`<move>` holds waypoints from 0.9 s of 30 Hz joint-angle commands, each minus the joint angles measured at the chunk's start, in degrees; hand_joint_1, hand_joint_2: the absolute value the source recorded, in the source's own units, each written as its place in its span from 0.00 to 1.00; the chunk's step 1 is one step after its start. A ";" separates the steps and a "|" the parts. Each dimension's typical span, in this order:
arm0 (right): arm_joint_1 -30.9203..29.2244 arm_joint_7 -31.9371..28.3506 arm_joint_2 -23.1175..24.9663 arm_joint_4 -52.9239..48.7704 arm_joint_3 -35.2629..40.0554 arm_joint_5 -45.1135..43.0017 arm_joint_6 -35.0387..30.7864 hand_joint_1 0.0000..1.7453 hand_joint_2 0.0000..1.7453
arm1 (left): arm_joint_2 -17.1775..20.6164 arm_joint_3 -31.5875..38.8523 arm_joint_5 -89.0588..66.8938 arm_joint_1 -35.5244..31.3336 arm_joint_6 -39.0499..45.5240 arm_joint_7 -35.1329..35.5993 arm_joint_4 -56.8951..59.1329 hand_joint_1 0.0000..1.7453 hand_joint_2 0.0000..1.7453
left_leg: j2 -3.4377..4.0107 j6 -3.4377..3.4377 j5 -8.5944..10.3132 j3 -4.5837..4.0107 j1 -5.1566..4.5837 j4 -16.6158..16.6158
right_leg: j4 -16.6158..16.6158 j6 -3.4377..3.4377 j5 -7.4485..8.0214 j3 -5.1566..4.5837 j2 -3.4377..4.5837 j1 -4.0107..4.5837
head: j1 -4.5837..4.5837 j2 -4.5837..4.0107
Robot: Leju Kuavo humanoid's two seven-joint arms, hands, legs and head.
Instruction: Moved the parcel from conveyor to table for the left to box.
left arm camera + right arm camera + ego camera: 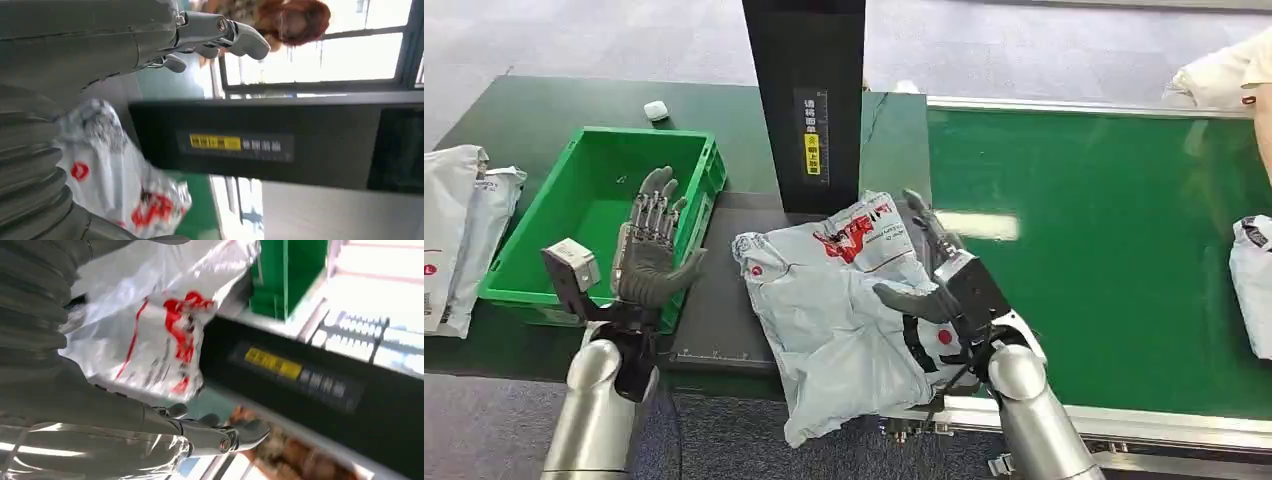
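Note:
A grey plastic parcel (834, 300) with red print lies crumpled across the black table mat (720, 310) and the near-left end of the green conveyor (1104, 270); its lower corner hangs past the front edge. My right hand (944, 285) is open at its right side, thumb over the parcel and fingers raised beyond it. The right wrist view shows the parcel (160, 335) beyond the right hand (150, 425). My left hand (649, 250) is raised and open, fingers spread, over the right rim of the green box (524, 285). In the left wrist view the parcel (115, 170) lies beyond the left hand (215, 32).
A black scanner post (809, 100) stands just behind the parcel. Two white parcels (459, 230) lie left of the box, and another parcel (1254, 290) sits at the conveyor's right edge. A person's white sleeve (1224, 75) is at the far right. A small white object (656, 110) lies behind the box.

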 commanded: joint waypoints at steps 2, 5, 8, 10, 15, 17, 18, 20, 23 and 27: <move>4.59 -1.56 3.38 -3.33 -11.74 0.62 2.59 0.00 1.00 | 7.58 12.83 -2.71 -7.45 -1.90 0.49 -0.75 0.00 1.00 | 0.21 -0.05 -0.01 0.13 0.02 -0.02 | -0.01 -0.07 0.04 0.06 0.18 0.03 | 0.02 0.00; 3.31 -1.77 3.64 -1.60 -11.46 0.22 2.85 0.00 1.00 | 7.62 13.42 0.47 -5.42 -4.99 -0.30 -0.09 0.00 1.00 | 0.37 -0.05 -0.02 0.30 -0.01 -0.07 | -0.04 -0.09 0.08 0.14 0.33 0.01 | 0.02 0.00; 3.30 -1.78 4.22 -1.36 -11.24 0.21 2.77 0.00 1.00 | 5.72 11.91 2.71 -1.91 -7.20 -2.58 0.92 0.00 1.00 | 0.34 -0.04 -0.01 0.40 -0.06 -0.13 | -0.08 -0.10 0.07 0.23 0.31 -0.02 | -0.02 0.00; 3.60 -1.70 3.97 -2.03 -11.02 0.76 2.25 0.00 1.00 | 3.82 10.88 4.89 -0.50 -8.46 -3.47 0.56 0.00 1.00 | 0.30 -0.03 -0.03 0.49 -0.04 -0.17 | -0.14 -0.10 0.05 0.35 0.24 0.01 | 0.02 0.00; 2.79 -2.35 3.24 -1.99 -10.44 0.96 1.86 0.00 1.00 | 0.62 6.88 12.84 2.87 -12.10 -2.30 -3.06 0.00 1.00 | 0.21 0.01 -0.02 0.27 -0.05 -0.05 | -0.05 -0.06 0.05 0.16 0.16 -0.05 | 0.02 0.00; 2.27 -3.22 3.50 -1.63 -10.44 1.13 1.30 0.00 1.00 | 0.14 5.31 13.11 3.60 -11.90 -2.46 -3.22 0.00 1.00 | 0.25 0.02 -0.04 0.31 -0.04 -0.05 | -0.06 -0.05 0.04 0.20 0.19 -0.08 | 0.02 0.00; 2.21 -4.61 3.71 -1.99 -10.53 2.07 -0.05 0.00 1.00 | -0.20 4.85 14.14 4.13 -11.97 -2.95 -3.38 0.00 1.00 | 0.25 0.02 -0.04 0.28 -0.04 -0.03 | -0.05 -0.05 0.05 0.17 0.20 -0.08 | 0.00 0.00; 1.54 -4.31 3.95 -2.32 -10.69 2.08 -0.17 0.00 1.00 | -1.07 3.08 14.39 5.44 -12.06 -3.28 -4.43 0.00 1.00 | 0.25 0.02 -0.04 0.30 -0.06 -0.05 | -0.05 -0.05 0.04 0.19 0.19 -0.11 | 0.00 0.00; -1.16 3.43 1.34 0.02 -7.89 7.55 0.89 0.00 1.00 | -0.80 -0.07 13.73 7.64 -12.87 -3.41 -8.15 0.00 1.00 | 0.31 0.02 -0.06 0.26 -0.10 -0.01 | -0.03 -0.04 0.07 0.15 0.26 -0.12 | 0.02 0.00; -3.81 5.89 -1.24 3.42 -5.81 14.24 -0.13 0.00 1.00 | -0.55 -0.78 13.62 9.15 -11.92 -2.45 -9.86 0.00 1.00 | 0.37 0.02 -0.06 0.39 -0.11 -0.06 | -0.09 -0.04 0.08 0.25 0.31 -0.10 | 0.02 0.00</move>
